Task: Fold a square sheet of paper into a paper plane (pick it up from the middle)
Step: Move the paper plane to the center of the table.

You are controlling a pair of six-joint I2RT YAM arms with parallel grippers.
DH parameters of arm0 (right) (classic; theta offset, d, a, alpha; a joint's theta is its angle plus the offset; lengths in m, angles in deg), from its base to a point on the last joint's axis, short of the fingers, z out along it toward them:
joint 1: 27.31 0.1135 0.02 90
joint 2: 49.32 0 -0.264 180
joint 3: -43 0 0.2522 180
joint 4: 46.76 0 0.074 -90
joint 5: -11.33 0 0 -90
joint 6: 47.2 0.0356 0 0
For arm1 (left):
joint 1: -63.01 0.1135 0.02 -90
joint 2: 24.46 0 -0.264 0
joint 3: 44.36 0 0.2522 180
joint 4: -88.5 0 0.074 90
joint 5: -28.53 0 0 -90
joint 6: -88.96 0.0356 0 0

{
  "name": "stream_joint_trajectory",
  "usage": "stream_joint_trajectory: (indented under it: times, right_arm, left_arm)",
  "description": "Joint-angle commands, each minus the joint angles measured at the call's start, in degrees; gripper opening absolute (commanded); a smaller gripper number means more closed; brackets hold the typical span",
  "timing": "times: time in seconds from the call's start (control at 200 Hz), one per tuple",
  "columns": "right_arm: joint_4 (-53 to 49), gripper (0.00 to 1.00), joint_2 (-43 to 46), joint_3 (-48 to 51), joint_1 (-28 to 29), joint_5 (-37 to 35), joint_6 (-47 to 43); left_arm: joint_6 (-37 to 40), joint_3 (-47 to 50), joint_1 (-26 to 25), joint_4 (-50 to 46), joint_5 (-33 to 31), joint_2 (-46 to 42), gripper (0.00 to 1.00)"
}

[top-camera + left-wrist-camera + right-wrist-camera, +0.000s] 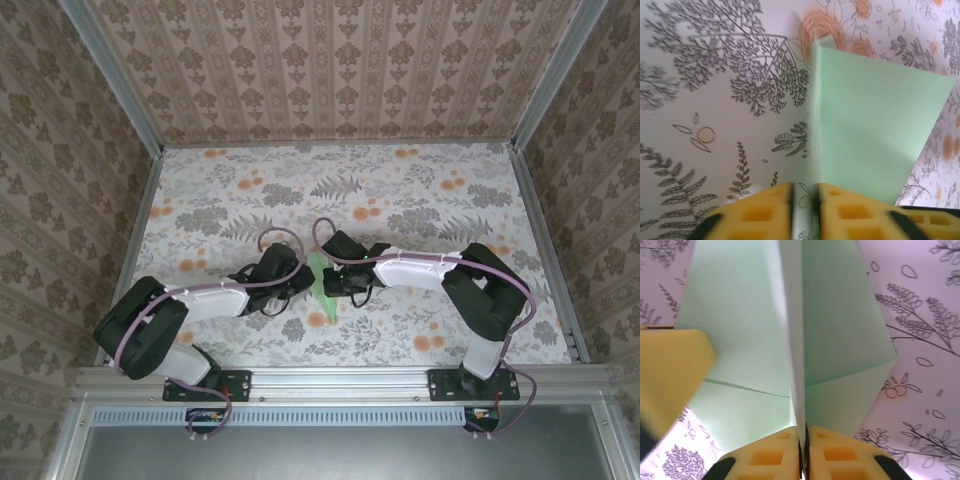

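The paper plane [320,285] is pale green paper folded along a central ridge with a flap on each side, standing upright between the two arms at the table's middle. My right gripper [804,445] is shut on the ridge of the plane [740,330] from the right [336,281]. My left gripper [805,200] is open by a narrow gap, and the tabletop's pattern shows between its yellow fingers [765,212]. The paper's edge [870,130] runs along the inner side of the right finger. In the right wrist view a yellow left finger [670,375] lies against the left flap.
The floral-patterned tabletop [400,190] stretches behind and to both sides. Patterned walls [330,70] close it in at the back and sides, with metal frame rails [340,380] along the near edge. Both arms' cables [290,235] loop above the wrists.
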Motion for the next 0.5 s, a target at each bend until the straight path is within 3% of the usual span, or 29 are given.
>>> stream_joint_trajectory:
  times: [0.0, 0.24, 0.495]
  right_arm:
    - [-5.1, 0.10, 1.2, -2.5, 0.4, -4.8, -1.8]
    - [-16.7, 0.09, 4.7, -5.5, -0.7, -12.7, -6.9]
    - [-17.6, 0.16, 1.4, -6.3, -3.2, -11.3, -8.7]
  left_arm:
    - [0.6, -1.2, 1.1, -4.4, -1.4, -4.5, 0.34]
    - [2.9, -1.6, 4.4, -14.2, -3.9, -12.0, 0.67]
    - [4.5, -0.2, 6.6, -19.6, -5.5, -16.7, 0.85]
